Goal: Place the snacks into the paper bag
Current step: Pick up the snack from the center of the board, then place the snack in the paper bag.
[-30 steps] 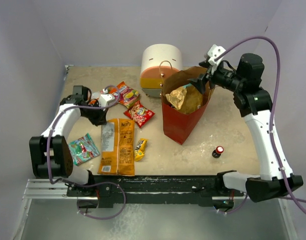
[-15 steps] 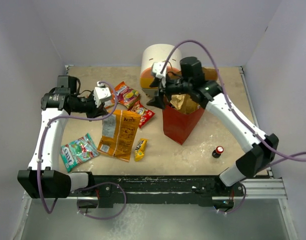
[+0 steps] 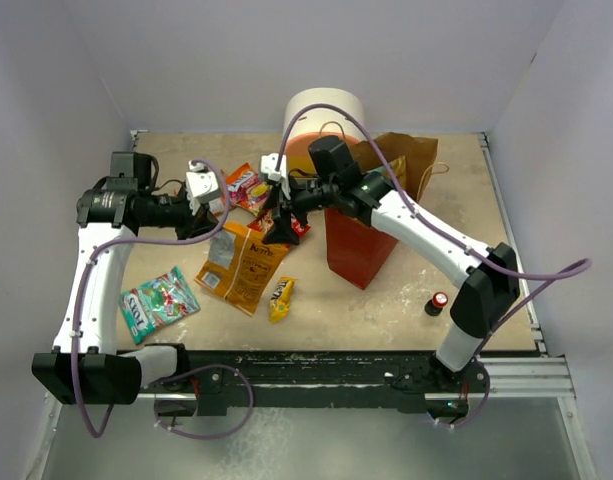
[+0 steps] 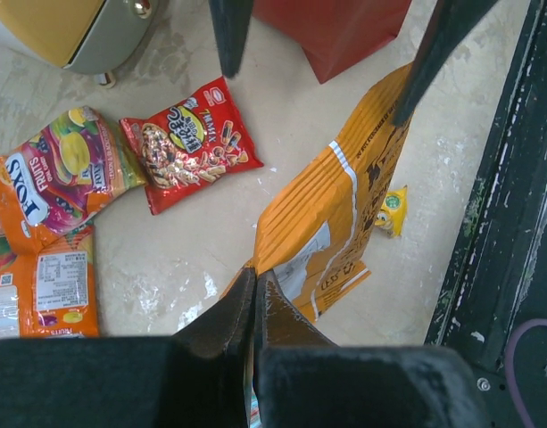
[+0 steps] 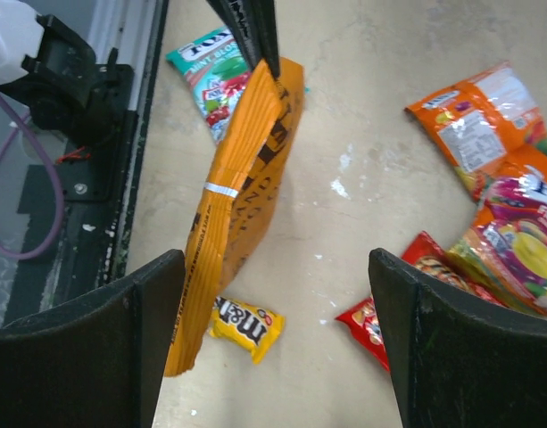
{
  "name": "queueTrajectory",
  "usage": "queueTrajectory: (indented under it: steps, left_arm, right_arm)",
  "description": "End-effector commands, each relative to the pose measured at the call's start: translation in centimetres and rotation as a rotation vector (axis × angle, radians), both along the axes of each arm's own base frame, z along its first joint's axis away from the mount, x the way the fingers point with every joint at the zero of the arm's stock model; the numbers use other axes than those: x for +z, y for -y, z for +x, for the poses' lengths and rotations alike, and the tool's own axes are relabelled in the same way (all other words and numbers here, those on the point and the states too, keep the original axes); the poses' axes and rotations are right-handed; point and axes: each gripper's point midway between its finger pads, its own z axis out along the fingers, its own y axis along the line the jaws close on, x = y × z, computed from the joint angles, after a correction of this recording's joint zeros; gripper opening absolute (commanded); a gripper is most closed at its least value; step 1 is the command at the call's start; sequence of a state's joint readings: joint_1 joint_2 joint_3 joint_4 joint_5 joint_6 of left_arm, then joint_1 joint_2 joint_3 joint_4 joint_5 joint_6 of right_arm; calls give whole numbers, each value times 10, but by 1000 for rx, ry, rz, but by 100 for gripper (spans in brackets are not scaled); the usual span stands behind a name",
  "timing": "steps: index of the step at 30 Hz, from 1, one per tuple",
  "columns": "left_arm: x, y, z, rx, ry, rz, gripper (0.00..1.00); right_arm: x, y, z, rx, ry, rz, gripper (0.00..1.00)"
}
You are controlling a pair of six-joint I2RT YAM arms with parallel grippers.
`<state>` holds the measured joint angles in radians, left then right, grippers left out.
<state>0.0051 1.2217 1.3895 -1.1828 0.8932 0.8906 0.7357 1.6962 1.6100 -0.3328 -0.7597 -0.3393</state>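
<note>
My left gripper [image 4: 255, 275] is shut on the top edge of an orange chip bag [image 4: 331, 209], which hangs tilted with its lower end near the table [image 3: 241, 268]. My right gripper [image 3: 278, 220] hovers open at that bag, above a red packet [image 5: 389, 314] and a yellow M&M's packet [image 5: 246, 325]; the orange bag's edge is between its fingers [image 5: 148, 343]. The red-sided paper bag [image 3: 371, 225] stands upright right of it. A teal candy bag [image 3: 158, 302] lies at the front left. Orange Fox's packets [image 4: 63, 169] lie at the back.
A round white-and-orange drawer unit [image 3: 321, 115] stands behind the paper bag. A small red-capped bottle [image 3: 439, 302] stands at the front right. The table's front rail [image 4: 514, 223] runs close to the yellow packet [image 3: 281, 297].
My right arm swung left from over the paper bag to above the snacks, its jaws widening. My left gripper lifted the orange chip bag off the table and carried it slightly right.
</note>
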Motion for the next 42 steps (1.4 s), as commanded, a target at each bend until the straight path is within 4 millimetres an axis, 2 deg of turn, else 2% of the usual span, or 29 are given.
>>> queueTrajectory:
  steps: [1, 6, 10, 11, 14, 15, 16, 19, 23, 25, 26, 29, 36, 42]
  left_arm:
    - [36, 7, 8, 36, 89, -55, 0]
    - [43, 7, 14, 90, 70, -84, 0]
    - [44, 6, 16, 106, 71, -89, 0]
    - [45, 6, 17, 110, 75, -87, 0]
    - [45, 5, 19, 116, 85, -83, 0]
    - [46, 6, 18, 111, 86, -87, 5]
    - [47, 7, 18, 103, 91, -92, 14]
    - [48, 8, 17, 80, 108, -91, 41]
    - [46, -4, 20, 106, 119, -76, 73]
    - [45, -5, 16, 79, 129, -76, 93]
    - [44, -4, 14, 63, 130, -78, 99]
    - [39, -4, 13, 43, 128, -86, 99]
    - [31, -9, 27, 40, 125, -121, 99]
    - [29, 1, 35, -42, 179, -192, 99]
  right_arm:
    - [6, -14, -12, 41, -86, 56, 83]
    - [-12, -21, -13, 34, -144, 35, 70]
    - [-11, -23, -10, 16, -158, 33, 51]
    - [-9, -23, -11, 15, -162, 34, 46]
    - [6, -22, -13, 38, -126, 51, 16]
    - [11, -21, -11, 33, -108, 52, 6]
    - [15, -19, -10, 30, -86, 54, 0]
    - [31, -13, -10, 23, -17, 65, 0]
    - [49, -4, -11, 8, 53, 76, 0]
    - [55, 0, -12, 6, 74, 83, 0]
    - [60, 1, -14, 9, 83, 91, 0]
    - [71, 5, -15, 12, 103, 105, 0]
    - [104, 16, -24, 27, 175, 134, 0]
    - [130, 31, -25, -6, 279, 131, 0]
